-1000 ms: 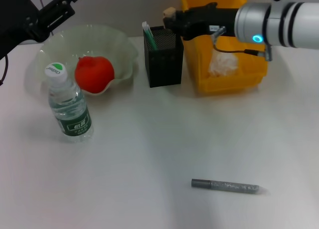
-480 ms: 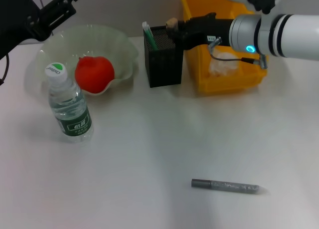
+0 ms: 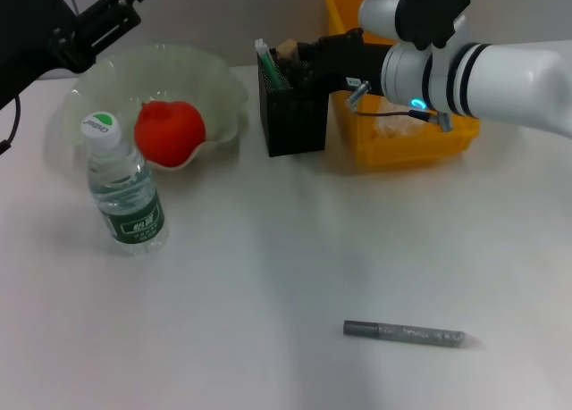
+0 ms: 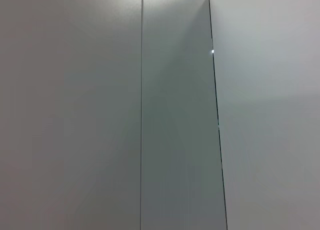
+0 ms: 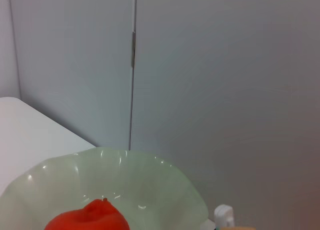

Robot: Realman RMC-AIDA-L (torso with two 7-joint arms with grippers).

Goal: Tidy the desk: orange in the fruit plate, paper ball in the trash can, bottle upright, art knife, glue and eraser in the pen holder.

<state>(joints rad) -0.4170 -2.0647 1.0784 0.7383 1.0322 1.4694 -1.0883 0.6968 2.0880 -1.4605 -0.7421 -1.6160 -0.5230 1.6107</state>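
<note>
Right now our right gripper (image 3: 293, 54) hangs directly over the open mouth of the black mesh pen holder (image 3: 292, 102), closed on a small tan eraser (image 3: 287, 50) that shows at its tip, so we judge the hold is kept only until the piece can drop inside. Just beside the gripper, at the holder's near corner, a white and green stick, probably the glue (image 3: 265, 63), already stands in the holder. Behind and to the far side of the gripper sits the yellow trash bin (image 3: 407, 142) with the white paper ball (image 3: 393, 124) inside it. Off to the gripper's other side lies the pale green fruit plate (image 3: 214, 79) carrying the orange (image 3: 168, 131), which looks quite red, and near it the water bottle (image 3: 122, 185) stands upright with its cap on; those parts of the tidy-up seem done. Well apart from the gripper, toward us on the table, the grey art knife (image 3: 404, 333) lies flat and untouched, so it is likely the last item to fetch. Our left gripper (image 3: 107, 21) is parked high beyond the plate, and we cannot tell whether it is open or closed. The white desk (image 3: 286, 249) is plain, matte and smooth. Behind it, the wrist views show grey wall panels (image 4: 100, 109) with narrow vertical seams.
</note>
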